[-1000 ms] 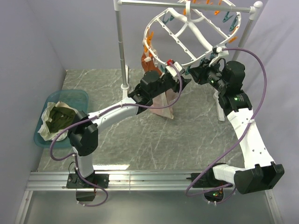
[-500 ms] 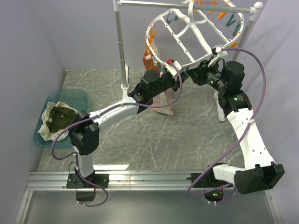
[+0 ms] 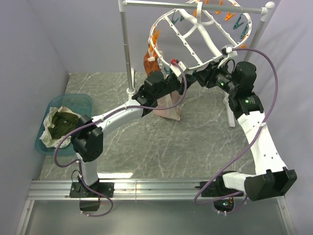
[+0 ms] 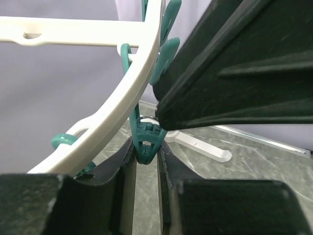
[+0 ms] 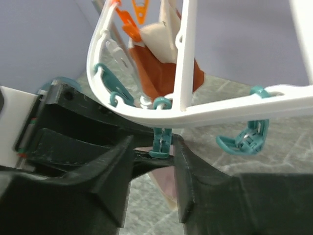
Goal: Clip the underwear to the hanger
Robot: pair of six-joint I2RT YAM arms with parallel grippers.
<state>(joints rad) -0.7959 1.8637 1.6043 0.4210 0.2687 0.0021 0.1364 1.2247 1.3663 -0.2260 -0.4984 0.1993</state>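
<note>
Lifted higher than before, the white plastic oval hanger point(image 5: 230, 105) tilts up. Left gripper point(image 4: 145, 155) pinches a teal peg point(image 4: 145, 139) under its near rim. Right gripper point(image 5: 155, 147) straddles that peg, fingers apart. Pale pinkish-beige cloth underwear point(image 3: 169, 108) hangs just below.

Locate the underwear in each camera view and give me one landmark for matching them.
Top external: the underwear hangs at centre, below the near rim of the hanger.
Left wrist: not in it.
Right wrist: a pinkish strip at lower centre, under the teal peg.
Shared landmark: the hanger's white rim, curving through all three.
</note>
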